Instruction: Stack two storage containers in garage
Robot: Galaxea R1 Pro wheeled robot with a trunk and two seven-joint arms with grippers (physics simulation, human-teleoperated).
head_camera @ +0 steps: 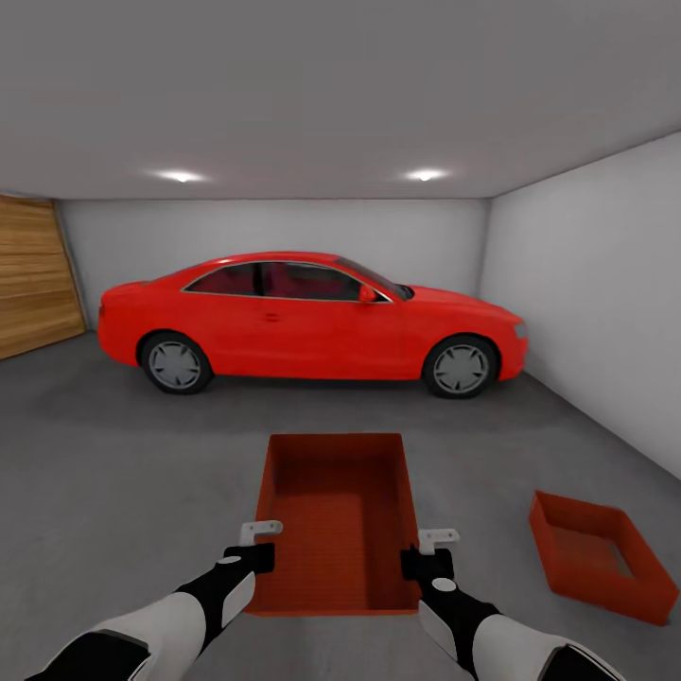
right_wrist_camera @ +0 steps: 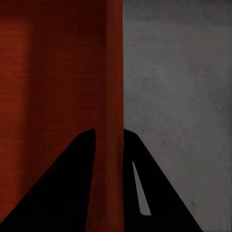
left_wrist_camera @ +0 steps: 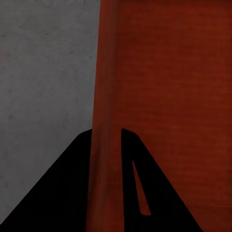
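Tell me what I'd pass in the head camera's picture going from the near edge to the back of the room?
The two pincers, left pincer and right pincer, clamped on the held container → grey floor → red car → white back wall. A second container sits on the floor to the right.

Both grippers, left (head_camera: 261,532) and right (head_camera: 438,540), clamped, arms forward

Wrist views close (on container (left_wrist_camera: 159,72) walls)
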